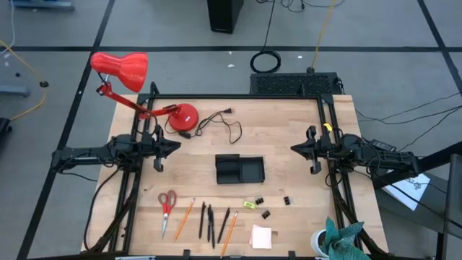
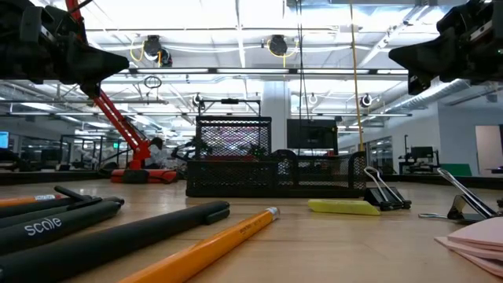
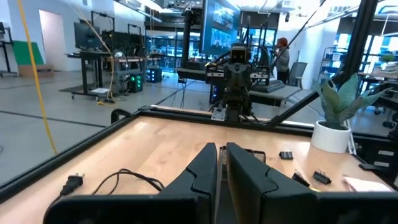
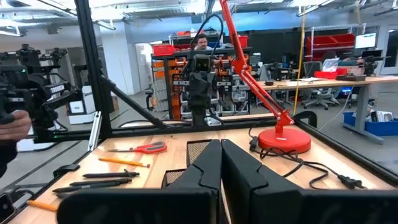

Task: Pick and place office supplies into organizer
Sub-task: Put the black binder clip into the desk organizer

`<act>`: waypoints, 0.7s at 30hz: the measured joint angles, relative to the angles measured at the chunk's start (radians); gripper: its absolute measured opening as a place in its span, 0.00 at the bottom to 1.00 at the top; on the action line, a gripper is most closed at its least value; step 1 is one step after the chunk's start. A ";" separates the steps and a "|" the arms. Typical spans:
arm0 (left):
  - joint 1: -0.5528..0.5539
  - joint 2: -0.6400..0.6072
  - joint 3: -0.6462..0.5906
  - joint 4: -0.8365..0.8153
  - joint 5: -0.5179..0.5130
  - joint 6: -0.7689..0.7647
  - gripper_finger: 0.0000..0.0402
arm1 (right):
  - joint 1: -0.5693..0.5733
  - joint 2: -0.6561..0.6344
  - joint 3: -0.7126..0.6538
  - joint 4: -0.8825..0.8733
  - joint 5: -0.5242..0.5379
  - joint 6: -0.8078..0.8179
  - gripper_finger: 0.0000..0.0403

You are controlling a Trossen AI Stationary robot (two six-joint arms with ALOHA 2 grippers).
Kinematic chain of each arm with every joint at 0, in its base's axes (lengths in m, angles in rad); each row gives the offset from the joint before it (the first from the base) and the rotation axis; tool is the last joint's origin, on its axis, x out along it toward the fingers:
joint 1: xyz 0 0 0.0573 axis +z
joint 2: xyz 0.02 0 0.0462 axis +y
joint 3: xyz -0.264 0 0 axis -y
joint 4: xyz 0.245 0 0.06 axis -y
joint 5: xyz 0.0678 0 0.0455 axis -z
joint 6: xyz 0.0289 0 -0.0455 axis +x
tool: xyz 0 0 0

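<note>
The black mesh organizer (image 1: 240, 169) stands mid-table. Along the near edge lie red-handled scissors (image 1: 167, 209), orange pencils (image 1: 184, 219), dark pens (image 1: 211, 224), a small yellow item (image 1: 250, 204), black binder clips (image 1: 286, 200) and a pink sticky-note pad (image 1: 261, 236), all flat on the wood. My left gripper (image 1: 177, 146) hovers shut and level, left of the organizer. My right gripper (image 1: 294, 148) hovers shut to the organizer's right, facing the left one. Neither holds anything. The low view shows both grippers (image 2: 118, 61) (image 2: 397, 55) high above the organizer (image 2: 271, 174).
A red desk lamp (image 1: 180, 115) stands at the far left, its black cord (image 1: 224, 126) trailing toward the middle. A potted plant (image 1: 336, 242) sits at the near right corner. Black frame rails (image 1: 238, 97) border the table. Bare wood lies between the organizer and each gripper.
</note>
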State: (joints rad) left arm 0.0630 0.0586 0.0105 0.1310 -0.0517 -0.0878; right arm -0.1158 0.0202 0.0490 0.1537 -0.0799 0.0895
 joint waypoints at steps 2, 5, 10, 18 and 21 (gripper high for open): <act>0.000 0.000 0.000 0.000 0.000 0.001 0.10 | -0.001 0.001 0.000 -0.001 0.019 -0.020 0.01; 0.000 0.001 0.000 0.029 -0.004 0.024 0.10 | 0.000 0.008 0.000 -0.001 0.031 -0.077 0.01; 0.000 0.000 0.000 0.160 -0.009 0.128 0.10 | 0.001 0.023 0.007 0.031 0.027 -0.131 0.01; 0.000 0.000 0.000 0.208 -0.010 0.212 0.10 | 0.102 0.201 0.100 0.047 0.053 -0.154 0.10; 0.000 0.000 0.000 0.212 -0.010 0.218 0.10 | 0.162 0.315 0.147 0.094 0.059 -0.167 0.14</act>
State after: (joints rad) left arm 0.0631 0.0589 0.0101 0.3431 -0.0620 0.1299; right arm 0.0461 0.3356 0.1956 0.2474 -0.0208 -0.0775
